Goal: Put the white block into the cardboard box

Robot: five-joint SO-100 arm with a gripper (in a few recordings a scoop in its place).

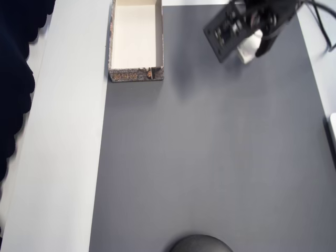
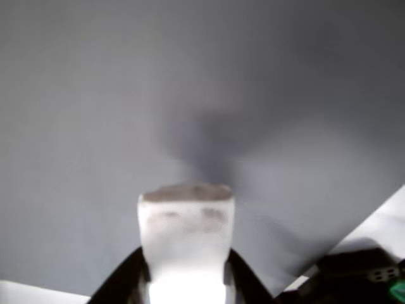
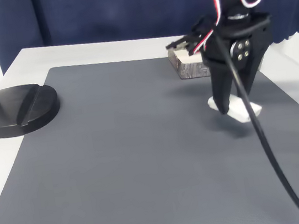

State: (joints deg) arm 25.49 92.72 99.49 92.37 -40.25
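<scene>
Overhead view gives us one white block (image 1: 251, 48) and one cardboard box (image 1: 136, 75), the box lying open at the top left edge of the grey mat (image 1: 210, 157) and the block well apart from it, near the top right. We see the gripper (image 3: 237, 108) narrowed onto the white block, a finger on either side of it, as the wrist view shows close up, with the block low over the surface or touching it; we cannot tell which.
</scene>
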